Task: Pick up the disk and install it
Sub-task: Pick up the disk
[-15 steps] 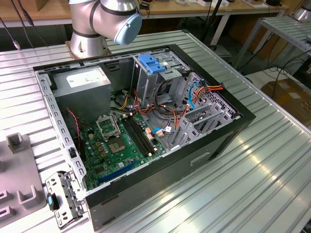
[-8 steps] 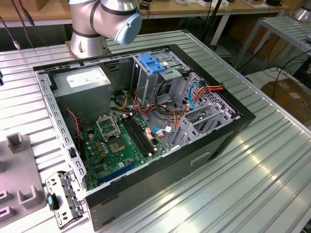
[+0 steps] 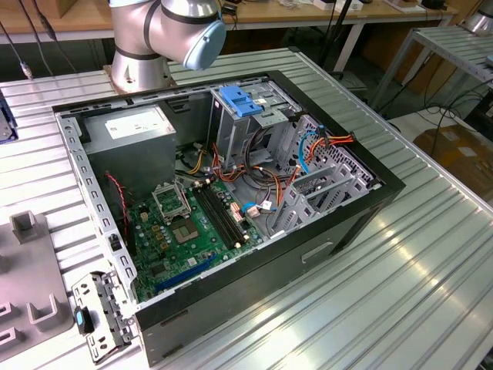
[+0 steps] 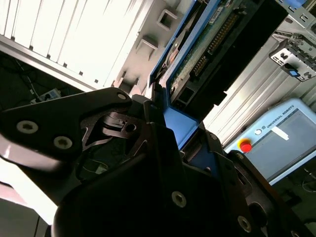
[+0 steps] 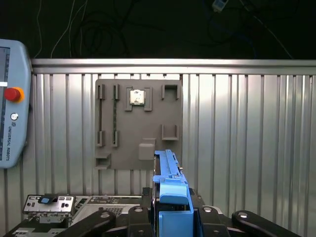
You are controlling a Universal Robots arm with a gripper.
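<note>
One hard disk (image 5: 168, 173) sits clamped in the hand (image 5: 173, 219). The black fingers are closed on its blue side rails, and in the first wrist view it stands on edge between them. In the second wrist view the same disk (image 4: 217, 39) shows its green circuit-board face, with the blue rail caught in the hand (image 4: 182, 131). It seems to hang clear of the ribbed metal desk (image 5: 247, 148), though the angle makes that hard to judge.

Beyond the disk lies a grey fixture plate (image 5: 138, 123) with raised holders, flat on the desk. A teach pendant (image 5: 12, 108) with a red stop button rests beside the plate, and a metal bracket (image 5: 49, 202) with a small blue tab lies near the hand.

In the exterior view an open computer case (image 3: 354, 216) lies on its side on the desk (image 3: 400, 293). Inside it are the motherboard (image 3: 192, 223), a grey power supply (image 3: 127, 127) and a metal drive cage topped by a blue latch (image 3: 243, 104). The arm's base (image 3: 162, 31) stands just behind the case.
</note>
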